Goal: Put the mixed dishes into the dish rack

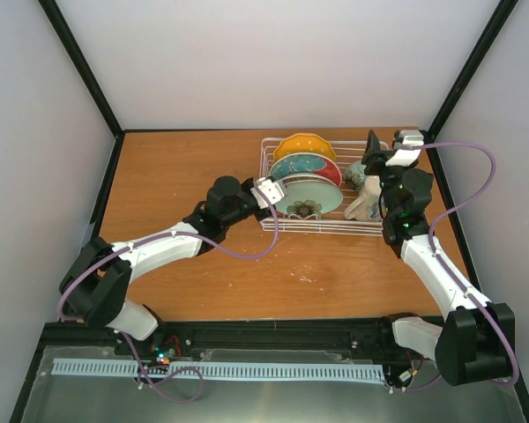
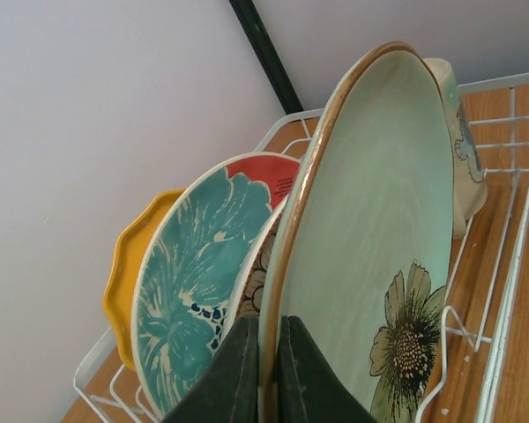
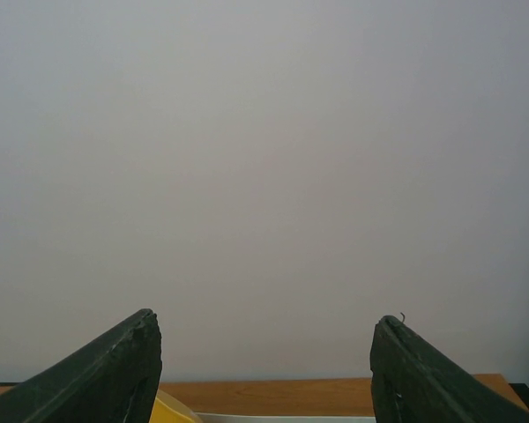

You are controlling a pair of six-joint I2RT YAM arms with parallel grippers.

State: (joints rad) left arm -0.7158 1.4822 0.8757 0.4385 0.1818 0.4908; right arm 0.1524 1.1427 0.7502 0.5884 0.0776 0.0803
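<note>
Left gripper point(image 2: 266, 357) pinches the rim of the pale mint-green plate with a large flower, which stands on edge at the near side of the one dish rack point(image 1: 328, 231). Behind it stand the white plate with dark pattern, the red-and-teal plate point(image 2: 194, 264) and the orange-yellow scalloped plate point(image 2: 128, 264), making four plates. One cream mug point(image 1: 363, 208) and one small teal bowl point(image 1: 356, 174) sit at the rack's right end. Right gripper point(image 3: 264, 326) hangs near them, spread wide and empty, facing the back wall point(image 3: 264, 159).
</note>
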